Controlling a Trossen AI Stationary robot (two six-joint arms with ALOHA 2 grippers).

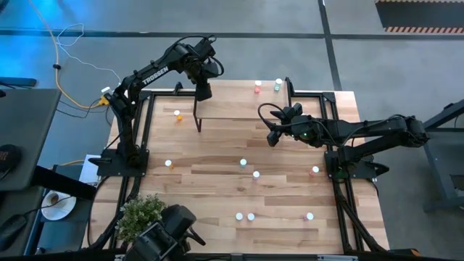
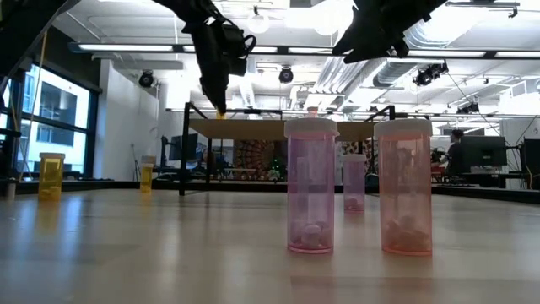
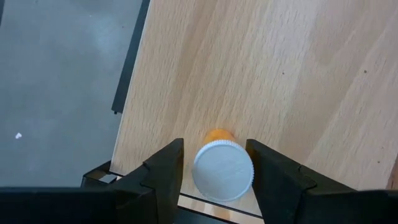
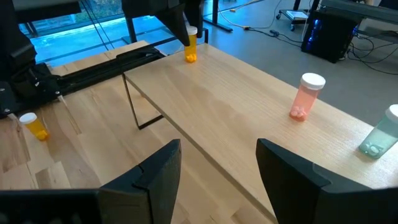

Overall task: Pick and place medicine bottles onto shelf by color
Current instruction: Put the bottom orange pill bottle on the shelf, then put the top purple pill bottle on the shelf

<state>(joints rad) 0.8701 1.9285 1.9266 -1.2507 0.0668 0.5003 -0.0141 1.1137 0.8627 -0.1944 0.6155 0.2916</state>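
High view: my left gripper point(image 1: 202, 92) stood over the shelf point(image 1: 239, 109) corner; "TROSSEN" read on its arm.

Left wrist view: fingers point(image 3: 163, 171) apart, flanking the orange bottle point(image 3: 222, 169) standing on the shelf near its edge. A skewed lift could tip it off.

Right wrist view: my right gripper point(image 4: 217, 163) hung wide apart, holding nothing; bottle labels unreadable.

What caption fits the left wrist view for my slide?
Left gripper straddling an orange bottle standing on the shelf near its corner, small gaps showing beside the white cap.
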